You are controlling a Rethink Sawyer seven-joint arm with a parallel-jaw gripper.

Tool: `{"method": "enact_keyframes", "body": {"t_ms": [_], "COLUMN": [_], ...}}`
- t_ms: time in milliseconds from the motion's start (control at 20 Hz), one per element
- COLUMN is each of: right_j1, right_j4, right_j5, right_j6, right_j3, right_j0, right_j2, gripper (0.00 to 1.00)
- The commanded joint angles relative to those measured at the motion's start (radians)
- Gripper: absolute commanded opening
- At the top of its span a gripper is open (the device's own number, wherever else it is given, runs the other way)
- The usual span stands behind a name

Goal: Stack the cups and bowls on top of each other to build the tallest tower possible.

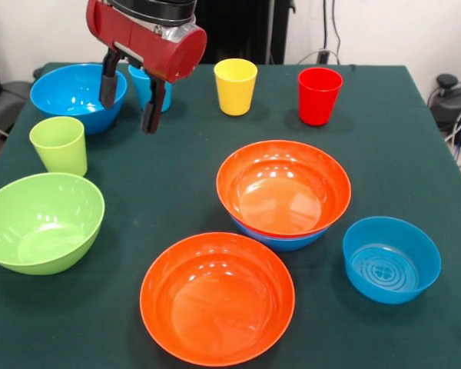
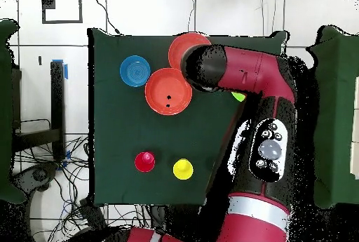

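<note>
Green cloth covers the table (image 1: 177, 177), and the things on it run as follows in the front view. At the left edge sits a lime green bowl (image 1: 41, 221), empty and upright. Just behind it stands a lime green cup (image 1: 59, 144), apart from the bowl. Behind that, near the far left corner, is a deep blue bowl (image 1: 75, 95).

Over this corner hangs the red and black arm (image 1: 150, 34), coming down from the top of the picture with its thick red wrist tilted. The gripper (image 1: 129, 98) points down at the cloth with its two dark fingers (image 1: 153, 108) spread apart and nothing between them. One finger crosses in front of the deep blue bowl's rim; whether it touches I cannot tell. A blue cup (image 1: 144, 86) stands just behind the fingers, partly hidden.

Toward the middle, a wide orange bowl (image 1: 217, 298) lies at the near edge. Behind it stands a second orange bowl (image 1: 283, 187), nested in a blue bowl (image 1: 280, 238) whose rim peeks out below. Along the far edge stand a yellow cup (image 1: 235, 86) and a red cup (image 1: 319, 95), near each other but apart. Close to the near right corner sits a smaller blue bowl (image 1: 391, 259), alone.

From overhead, the arm (image 2: 242, 71) covers much of one side of the table (image 2: 112, 148).
</note>
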Motion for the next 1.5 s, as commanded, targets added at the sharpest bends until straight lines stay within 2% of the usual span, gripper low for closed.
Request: {"method": "enact_keyframes", "body": {"t_ms": [50,1000,1500], "right_j1": [0.020,-0.008,-0.017], "right_j4": [-0.086,-0.141,-0.177], "right_j5": [0.026,0.047,0.020], "right_j6": [-0.249,-0.287,-0.291], "right_j3": [0.087,0.086,0.118], "right_j0": [-0.026,-0.069,-0.102], "right_j2": [0.145,0.179,0.210], "gripper": [1.00,1.00,1.00]}}
